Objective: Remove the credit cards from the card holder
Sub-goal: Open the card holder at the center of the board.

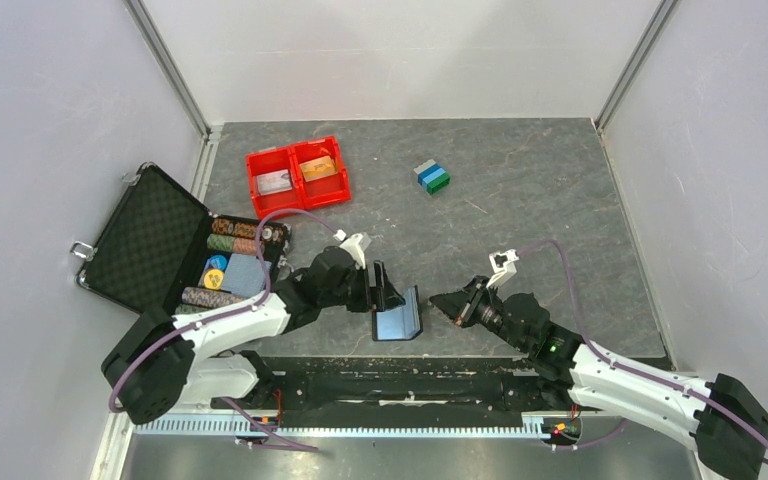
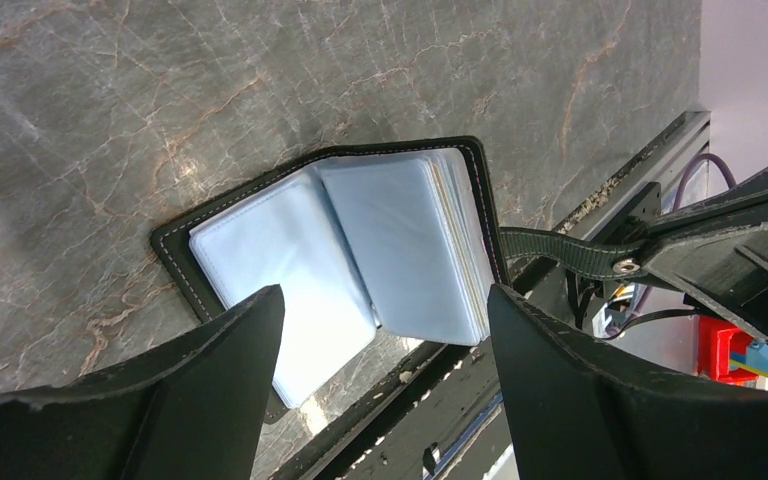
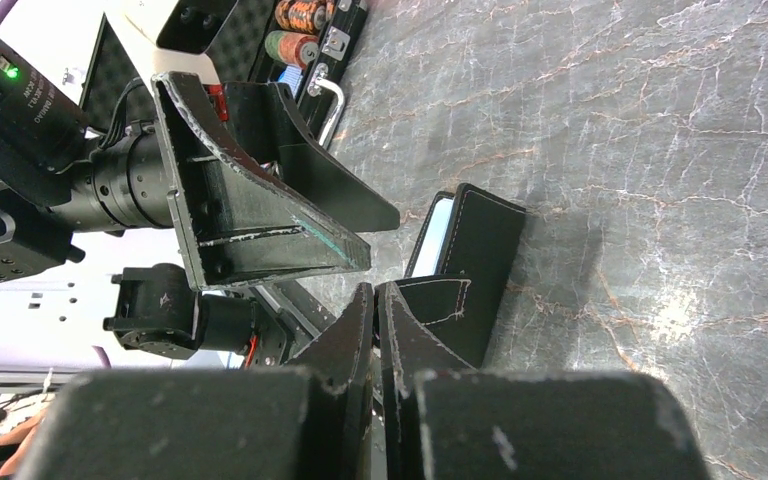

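Observation:
The card holder [image 1: 397,320] lies open near the table's front edge, its right cover tilted up. In the left wrist view it [image 2: 300,250] shows blue-grey plastic sleeves inside black stitched edges; no card face shows in them. My left gripper [image 1: 380,288] is open just above it, fingers [image 2: 230,350] wide apart and holding nothing. My right gripper [image 1: 442,301] is shut just right of the holder's raised black cover [image 3: 475,260], with the holder's black strap between its fingertips [image 3: 375,300]. An orange credit card [image 1: 318,168] and a whitish-grey one [image 1: 274,181] lie in the red tray [image 1: 296,150].
A black foam-lined case [image 1: 145,235] stands open at the left with rolls of poker chips [image 1: 235,235]. Stacked grey, blue and green blocks [image 1: 432,177] sit at the back middle. The black rail [image 1: 400,385] runs along the front edge just below the holder.

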